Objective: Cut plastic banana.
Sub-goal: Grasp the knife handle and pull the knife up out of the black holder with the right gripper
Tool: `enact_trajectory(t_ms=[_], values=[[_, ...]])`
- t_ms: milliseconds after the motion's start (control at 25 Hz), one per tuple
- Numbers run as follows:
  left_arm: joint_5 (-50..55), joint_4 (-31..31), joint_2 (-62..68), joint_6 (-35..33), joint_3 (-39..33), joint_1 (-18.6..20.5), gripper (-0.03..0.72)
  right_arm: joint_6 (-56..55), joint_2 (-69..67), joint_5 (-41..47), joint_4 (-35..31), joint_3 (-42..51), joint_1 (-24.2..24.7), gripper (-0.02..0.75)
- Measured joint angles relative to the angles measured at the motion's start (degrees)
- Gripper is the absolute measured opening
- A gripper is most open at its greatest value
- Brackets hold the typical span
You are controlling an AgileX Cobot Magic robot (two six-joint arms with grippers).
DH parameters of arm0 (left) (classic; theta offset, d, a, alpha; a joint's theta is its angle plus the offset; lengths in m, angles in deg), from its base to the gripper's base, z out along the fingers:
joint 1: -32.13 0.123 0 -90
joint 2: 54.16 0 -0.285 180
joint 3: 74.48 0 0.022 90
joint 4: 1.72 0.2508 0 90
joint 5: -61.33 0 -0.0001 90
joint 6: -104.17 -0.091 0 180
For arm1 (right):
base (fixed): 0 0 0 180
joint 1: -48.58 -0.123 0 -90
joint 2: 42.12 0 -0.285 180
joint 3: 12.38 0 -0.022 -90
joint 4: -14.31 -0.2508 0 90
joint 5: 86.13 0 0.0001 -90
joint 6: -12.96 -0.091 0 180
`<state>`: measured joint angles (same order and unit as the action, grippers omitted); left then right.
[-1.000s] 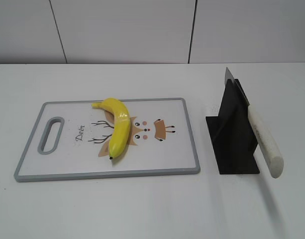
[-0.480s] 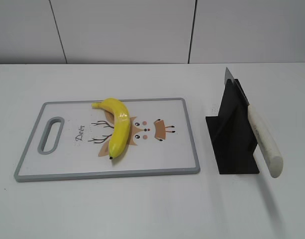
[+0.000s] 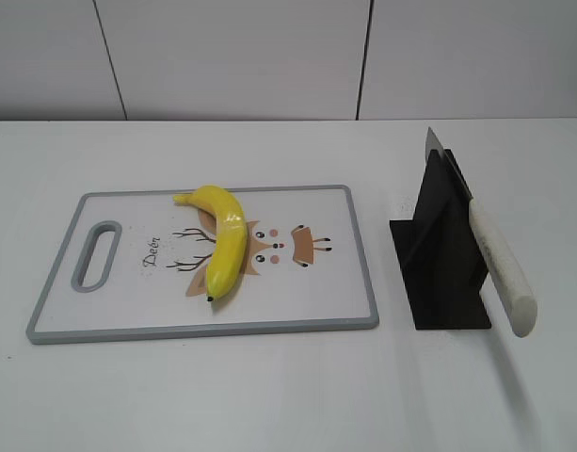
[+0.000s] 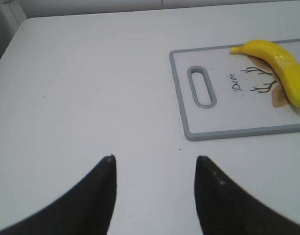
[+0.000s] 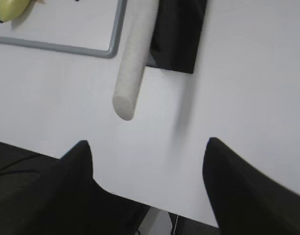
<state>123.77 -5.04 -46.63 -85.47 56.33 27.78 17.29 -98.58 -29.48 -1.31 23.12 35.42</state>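
The yellow plastic banana [image 3: 224,240] lies on the white, grey-rimmed cutting board [image 3: 297,202], near its middle; it also shows in the left wrist view [image 4: 279,58] and its tip shows in the right wrist view [image 5: 12,9]. A knife with a white handle [image 3: 500,266] rests in a black stand [image 3: 443,250] to the right of the board; the handle also shows in the right wrist view [image 5: 135,58]. My left gripper [image 4: 154,159] is open and empty over bare table, left of the board. My right gripper [image 5: 147,144] is open and empty near the table's front edge, short of the handle.
The cutting board [image 4: 223,127] has a grey handle slot [image 3: 97,254] at its left end and a deer drawing. The black stand [image 5: 176,34] sits on the white table. A white wall runs behind the table. Neither arm shows clearly in the exterior view.
Almost nothing has changed; a small dark sliver has appeared at the right edge of the exterior view.
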Motion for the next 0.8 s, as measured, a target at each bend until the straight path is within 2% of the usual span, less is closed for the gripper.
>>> enact_trajectory(t_ms=[200,480,800], values=[[0.0,0.0,0.0,0.0,0.0,0.0,0.479,-3.9,-12.3,0.9,0.4,-7.1,-5.0,0.539],[0.0,0.0,0.0,0.0,0.0,0.0,0.479,-6.7,-27.9,3.0,0.4,-15.4,-5.3,0.539],[0.0,0.1,0.0,0.0,0.0,0.0,0.479,-8.5,-40.2,3.3,0.4,-16.6,-5.3,0.539]])
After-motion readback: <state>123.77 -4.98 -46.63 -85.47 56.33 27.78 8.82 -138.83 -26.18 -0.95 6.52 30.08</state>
